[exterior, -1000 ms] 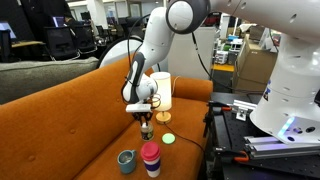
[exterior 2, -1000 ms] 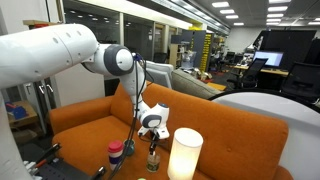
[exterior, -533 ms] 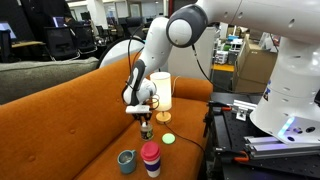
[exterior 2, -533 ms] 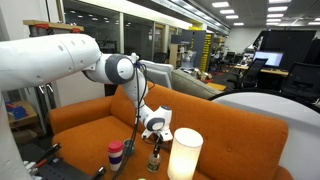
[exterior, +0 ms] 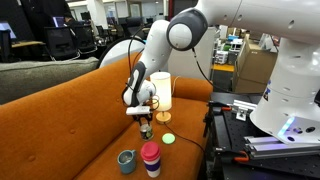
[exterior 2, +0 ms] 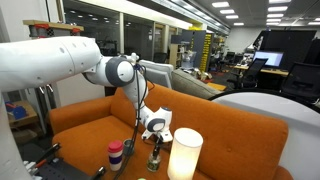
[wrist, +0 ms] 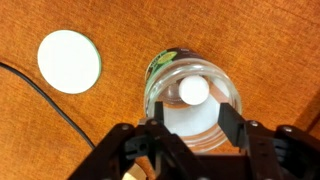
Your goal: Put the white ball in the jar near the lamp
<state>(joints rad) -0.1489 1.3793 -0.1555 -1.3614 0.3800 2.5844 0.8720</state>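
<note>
Orange bench (exterior: 60,125) carries the small dark round jar (wrist: 160,72), just beside the tall glowing lamp (exterior: 161,90). The small white ball (wrist: 193,90) sits inside the jar, so the black gripper (wrist: 193,122) above it is part open and empty.

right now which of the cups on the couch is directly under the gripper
The dark jar beside the lamp: it sits right below the gripper, white ball in its mouth. The teal mug and pink-red-lidded cup stand apart.
</note>
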